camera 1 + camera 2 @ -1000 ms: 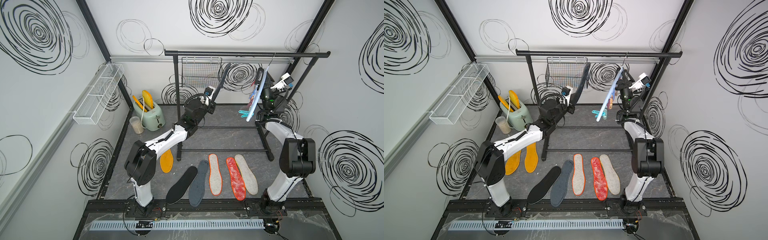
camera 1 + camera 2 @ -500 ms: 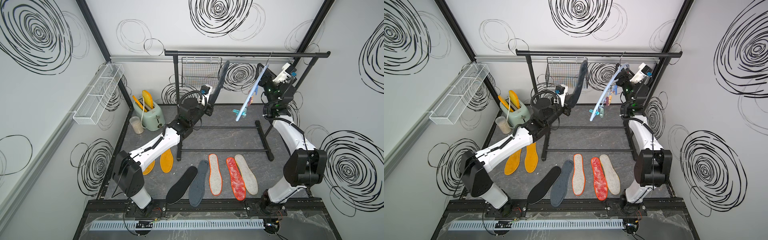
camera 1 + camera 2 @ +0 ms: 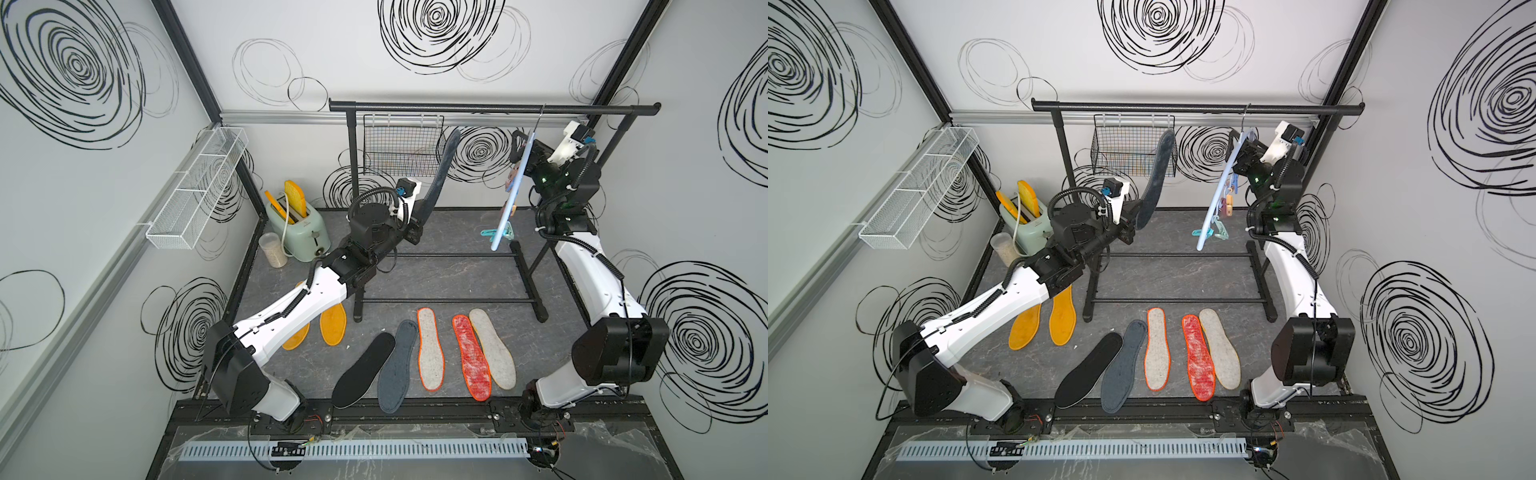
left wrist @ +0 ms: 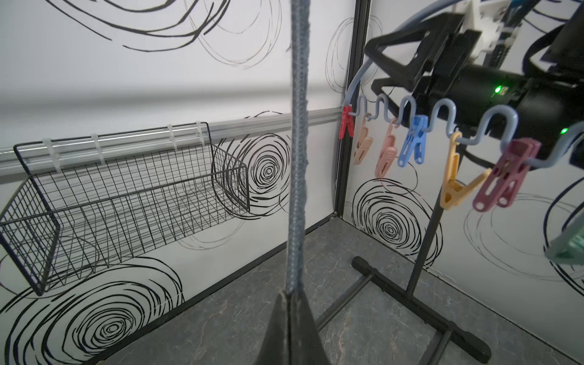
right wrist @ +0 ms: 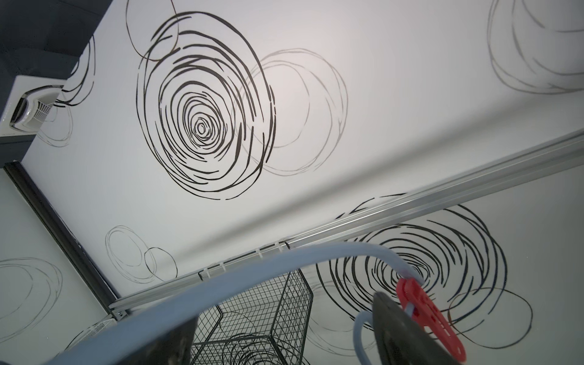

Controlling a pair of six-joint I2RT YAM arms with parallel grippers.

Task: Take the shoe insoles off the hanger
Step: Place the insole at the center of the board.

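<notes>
My left gripper (image 3: 419,220) (image 3: 1133,219) is shut on the heel end of a dark grey-blue insole (image 3: 444,172) (image 3: 1159,174), which stands upright, away from the hanger. In the left wrist view its edge (image 4: 298,158) rises from the gripper (image 4: 292,298). The pale blue hanger (image 3: 513,195) (image 3: 1219,195) hangs tilted from the rail, and its pegs (image 4: 414,142) hold nothing. My right gripper (image 3: 524,154) (image 5: 284,335) is open, up at the hanger's arch (image 5: 252,268). On the floor lie black (image 3: 363,370), grey-blue (image 3: 397,365), white (image 3: 430,349), red (image 3: 471,357), beige (image 3: 492,349) and orange-yellow (image 3: 332,324) insoles.
The black garment rail (image 3: 490,109) spans the back, with a black wire basket (image 3: 401,145) on the wall behind it. A mint-green toaster (image 3: 297,224) and a jar (image 3: 272,249) stand at the back left. A white wire shelf (image 3: 199,187) is on the left wall.
My right gripper has opened a little wider, and the hanger has swung to a steeper tilt. My left arm has drawn back, still holding the insole.
</notes>
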